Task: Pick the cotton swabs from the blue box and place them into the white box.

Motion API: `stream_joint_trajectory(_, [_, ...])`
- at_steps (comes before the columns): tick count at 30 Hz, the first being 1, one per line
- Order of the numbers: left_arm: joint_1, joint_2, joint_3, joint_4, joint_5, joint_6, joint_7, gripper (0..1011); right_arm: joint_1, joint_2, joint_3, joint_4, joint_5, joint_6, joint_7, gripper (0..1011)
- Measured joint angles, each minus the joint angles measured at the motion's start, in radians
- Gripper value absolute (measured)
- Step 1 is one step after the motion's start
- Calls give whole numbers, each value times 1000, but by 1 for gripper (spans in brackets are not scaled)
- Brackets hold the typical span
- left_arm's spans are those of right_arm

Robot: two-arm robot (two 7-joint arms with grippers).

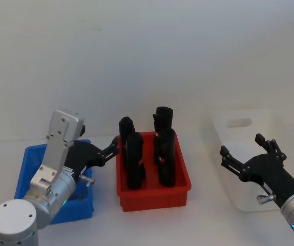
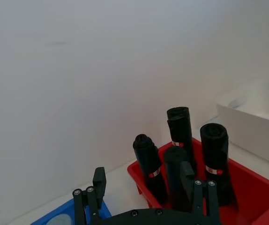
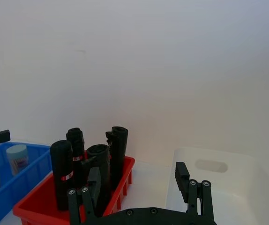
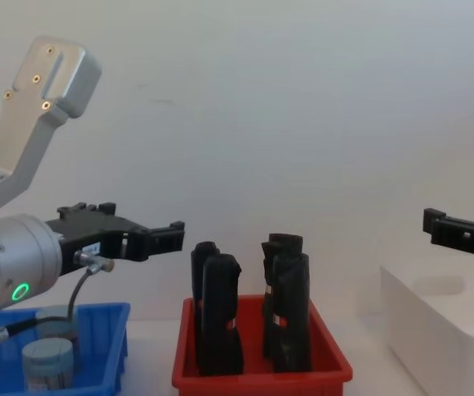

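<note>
Left tool (image 1: 112, 148) wide open, empty, above blue box (image 1: 29, 164); arm hides most of the box. Cotton swabs (image 4: 49, 363) inside it, lower parts behind rim. Right tool (image 1: 242, 145) open, empty, over white box (image 1: 262, 123).

The head view looks forward and down on the counter (image 1: 203, 220) from above, the red bin (image 1: 154, 197) near centre, the blue box (image 1: 26, 164) left of that bin, the white box (image 1: 239, 123) right of it. The chest view sits lower and closer, meeting the red bin side-on. The wrist views look out past the left hand (image 2: 142, 177) and the right hand (image 3: 138, 173) toward the red bin, which all four views share.
</note>
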Motion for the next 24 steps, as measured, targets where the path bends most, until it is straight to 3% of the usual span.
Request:
stream_joint_trajectory(11, [-24,1,-35,66,-60,82,26,1004,0,0,0,0,0,0,0,1002])
stream_joint_trajectory(24, [-37,-2,-68,136,-146,137,76,1004,0,0,0,0,0,0,0,1002])
